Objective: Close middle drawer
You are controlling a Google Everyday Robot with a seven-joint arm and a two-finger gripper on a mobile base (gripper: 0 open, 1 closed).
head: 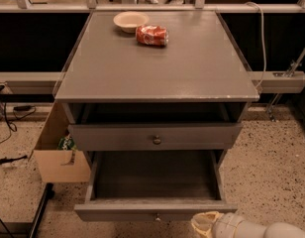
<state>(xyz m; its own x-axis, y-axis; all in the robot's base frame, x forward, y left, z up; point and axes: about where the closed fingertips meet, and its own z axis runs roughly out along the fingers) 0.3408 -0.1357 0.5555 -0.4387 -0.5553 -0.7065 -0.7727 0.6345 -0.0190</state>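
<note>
Gripper [206,224] sits low at bottom right, arm entering from the right edge; grip state cannot be told. It lies just below the front's right end of the middle drawer [118,212], which stands pulled out.

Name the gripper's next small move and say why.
Probably slide the gripper a little left, onto the front of the middle drawer near its knob. The drawer stands pulled far out, and the gripper sits low by its front right corner, off centre for a straight push.
</note>
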